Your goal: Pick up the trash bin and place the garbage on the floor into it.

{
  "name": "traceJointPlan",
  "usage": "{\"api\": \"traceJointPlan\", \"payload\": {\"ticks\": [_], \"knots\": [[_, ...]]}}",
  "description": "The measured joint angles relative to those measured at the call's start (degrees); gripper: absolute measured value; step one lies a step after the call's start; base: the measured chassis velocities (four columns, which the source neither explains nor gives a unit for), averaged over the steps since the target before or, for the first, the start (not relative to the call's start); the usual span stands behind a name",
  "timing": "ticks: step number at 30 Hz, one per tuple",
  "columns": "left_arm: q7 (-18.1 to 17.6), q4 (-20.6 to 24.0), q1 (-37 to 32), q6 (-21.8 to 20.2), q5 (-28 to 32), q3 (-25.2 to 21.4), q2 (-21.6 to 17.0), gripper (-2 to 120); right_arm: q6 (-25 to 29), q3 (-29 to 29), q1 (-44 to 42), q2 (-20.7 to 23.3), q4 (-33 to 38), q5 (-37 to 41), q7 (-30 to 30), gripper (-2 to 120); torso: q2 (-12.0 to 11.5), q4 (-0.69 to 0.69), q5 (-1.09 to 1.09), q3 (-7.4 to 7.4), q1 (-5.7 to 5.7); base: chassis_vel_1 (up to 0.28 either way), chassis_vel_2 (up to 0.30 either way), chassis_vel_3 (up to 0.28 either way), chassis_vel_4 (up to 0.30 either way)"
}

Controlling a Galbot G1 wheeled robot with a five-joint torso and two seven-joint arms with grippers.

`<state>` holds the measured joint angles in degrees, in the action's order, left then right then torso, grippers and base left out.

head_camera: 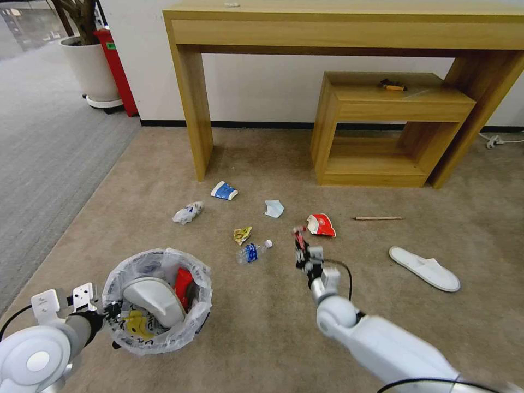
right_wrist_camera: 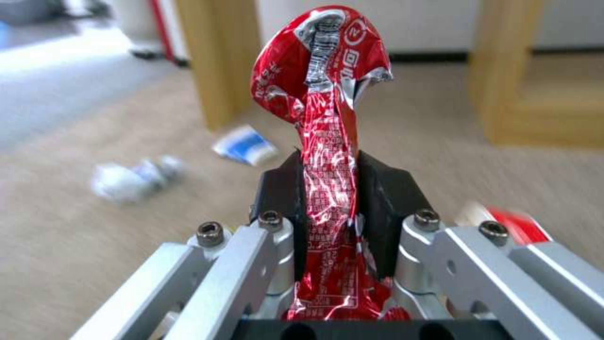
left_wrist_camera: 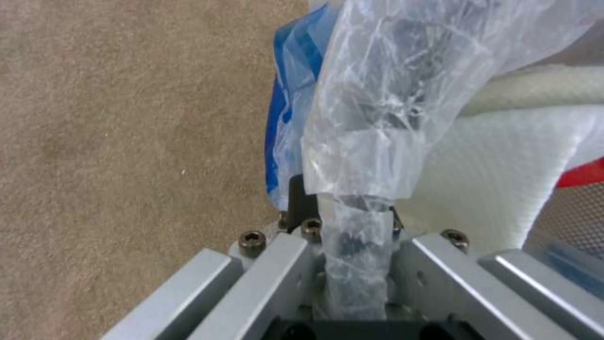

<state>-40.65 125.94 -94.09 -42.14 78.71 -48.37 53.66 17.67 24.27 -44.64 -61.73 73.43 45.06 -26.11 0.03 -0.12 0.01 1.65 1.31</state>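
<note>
Right gripper [head_camera: 299,240] is clamped on a red wrapper [right_wrist_camera: 327,94], held up over the floor [head_camera: 262,327]. The bin [head_camera: 157,300] sits to your left and nearer you; left gripper [left_wrist_camera: 352,222] pinches its bagged rim. Swing the wrapper left.

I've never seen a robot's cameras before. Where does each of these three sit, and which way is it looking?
Head view: high on the robot, looking forward and down at the floor; both arms show.
Left wrist view: on the left arm, looking along the left gripper, jaws shut on the trash bin rim.
Right wrist view: on the right arm, looking along the right gripper, jaws shut on a red wrapper.
Shared: head and right wrist views both show the paper cup.
</note>
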Motion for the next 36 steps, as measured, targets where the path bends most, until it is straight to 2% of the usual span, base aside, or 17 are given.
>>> {"api": "traceJointPlan", "payload": {"ticks": [2, 4, 5, 10, 16, 19, 20, 23, 27, 30, 36], "knots": [[-0.1, -0.1, 0.2, 0.0, 0.0, 0.3, -0.2, 0, -0.9, 2.7, 3.6, 3.6, 6.1, 0.2, -0.6, 17, 0.0, 0.01, 0.0, 0.0, 0.0, 0.0, 0.0, 0.0, 0.0], [-0.1, -0.1, 0.3, 0.0, 0.1, 0.3, -0.3, 0, -1.1, 3.9, 5.2, 4.5, 8.1, 0.3, -1.0, 17, 0.0, 0.01, -0.01, 0.0, 0.0, 0.0, 0.0, 0.0, 0.0], [-0.1, -0.2, 0.4, 0.0, 0.1, 0.5, -0.3, 0, -2.0, 6.8, 8.6, 5.7, 12.4, 0.7, -1.9, 17, 0.0, 0.01, 0.01, 0.01, 0.0, 0.0, 0.0, 0.0, 0.0], [-0.1, -0.9, 1.1, 0.0, 0.1, 1.0, -0.4, 0, -2.8, 13.6, 14.8, 6.0, 19.7, 1.6, -3.4, 17, 0.0, 0.01, 0.0, 0.0, 0.0, 0.0, 0.0, 0.0, 0.0], [-0.1, -0.9, 1.2, 0.0, -0.5, 1.6, 0.2, 0, -2.8, 18.7, 19.1, 5.2, 24.8, 3.3, -4.2, 17, 0.0, 0.01, 0.0, 0.0, 0.0, 0.0, 0.0, 0.0, 0.0], [-0.1, -0.5, 1.2, 0.0, -1.2, 2.0, 0.8, 0, -2.5, 25.4, 26.8, 4.2, 28.5, 5.6, -4.5, 17, 0.0, 0.01, 0.0, 0.0, 0.0, 0.0, 0.0, 0.0, 0.0], [-0.1, -0.5, 1.2, 0.0, -1.2, 2.0, 0.8, 0, -2.5, 25.4, 26.8, 4.2, 28.5, 5.6, -4.5, 17, 0.0, 0.01, 0.0, 0.0, 0.0, 0.0, 0.0, 0.0, 0.0], [-0.2, 0.1, 1.2, 0.0, -0.9, 1.8, 0.4, 0, -2.5, 30.8, 32.6, 2.7, 31.4, 8.3, -4.8, 17, 0.0, 0.01, 0.0, 0.0, 0.0, 0.0, 0.0, 0.0, 0.0], [-0.3, 0.2, 1.2, 0.0, -0.9, 1.6, 0.2, 0, -2.4, 33.8, 34.8, 1.3, 32.8, 9.6, -4.9, 17, 0.0, 0.01, 0.0, 0.0, 0.0, 0.0, 0.0, 0.0, 0.0], [-0.3, 0.2, 1.5, 0.0, -0.6, 1.5, 0.0, 0, -2.3, 37.9, 37.3, -1.5, 33.6, 10.7, -4.9, 17, 0.0, 0.01, -0.01, 0.0, 0.0, 0.0, 0.0, 0.0, 0.0], [-0.4, 0.3, 1.7, 0.0, -0.2, 1.4, -0.1, 0, -2.3, 40.4, 38.2, -5.7, 32.6, 11.1, -5.4, 17, 0.0, 0.02, -0.01, 0.0, 0.0, 0.0, 0.0, 0.0, 0.0]]}}
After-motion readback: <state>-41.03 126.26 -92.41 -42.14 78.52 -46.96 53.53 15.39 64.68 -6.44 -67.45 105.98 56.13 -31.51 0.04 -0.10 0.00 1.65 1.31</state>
